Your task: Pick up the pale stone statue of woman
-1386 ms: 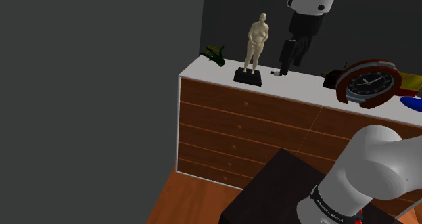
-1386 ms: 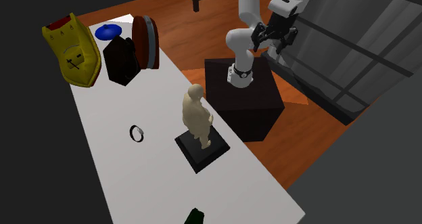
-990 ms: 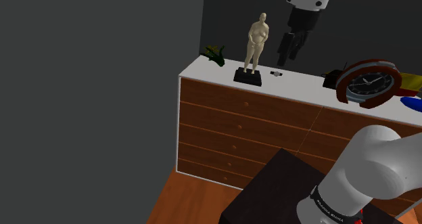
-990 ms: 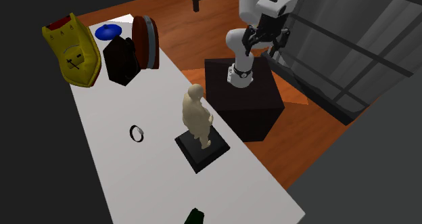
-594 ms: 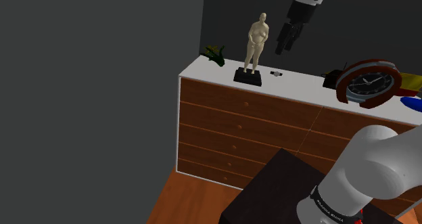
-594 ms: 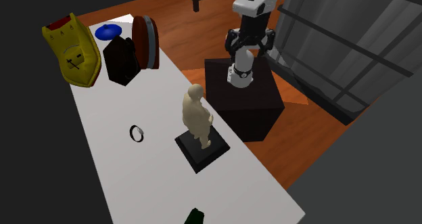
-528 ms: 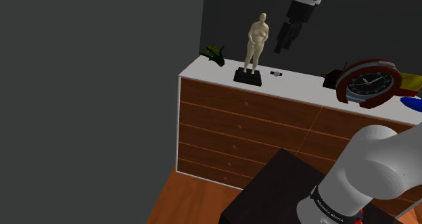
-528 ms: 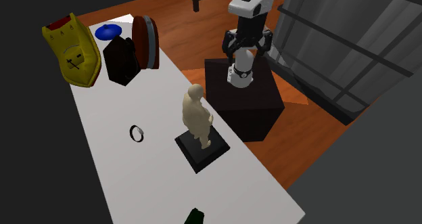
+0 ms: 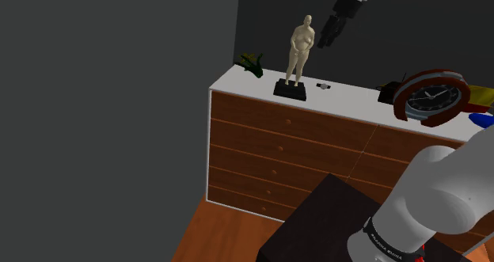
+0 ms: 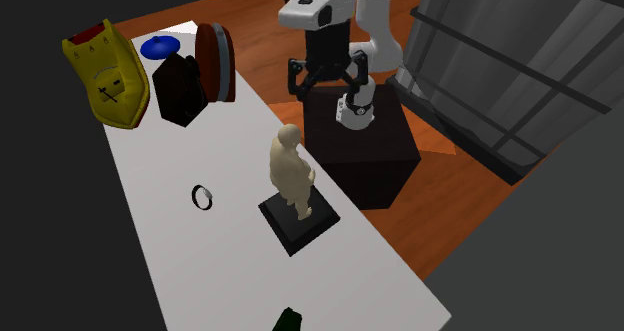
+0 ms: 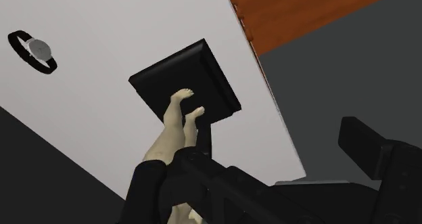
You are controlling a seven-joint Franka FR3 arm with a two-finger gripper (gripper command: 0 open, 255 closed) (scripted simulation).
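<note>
Starting with the hand [image 10: 325,87], find it hovering high above the worktop [image 10: 200,269], spread wide and empty, up beside the head of the statue [image 9: 300,51] towards the shoulder view's right and clear of it. Take the step in hand as the approach from above, with the grasp not yet made. Find the statue upright on a black square base [image 11: 186,80], near the front edge of the white worktop atop a wooden chest of drawers [image 9: 277,153]. Read the height as clearance over the head, needed for a tall figure on a small footing, likely to tip at any sideways knock. Read the wide opening as allowance for the torso, broader than the legs. Note in the wrist view the pale legs and feet leading down to the base: a line of sight along the figure from above. Expect a grip on the upper body rather than on the flat, low base. Disregard the wristwatch [image 10: 203,196], flat on the worktop apart from the base, and the round clock [image 9: 431,96] further along. Centre over the figure before closing, to avoid a push towards the edge
</note>
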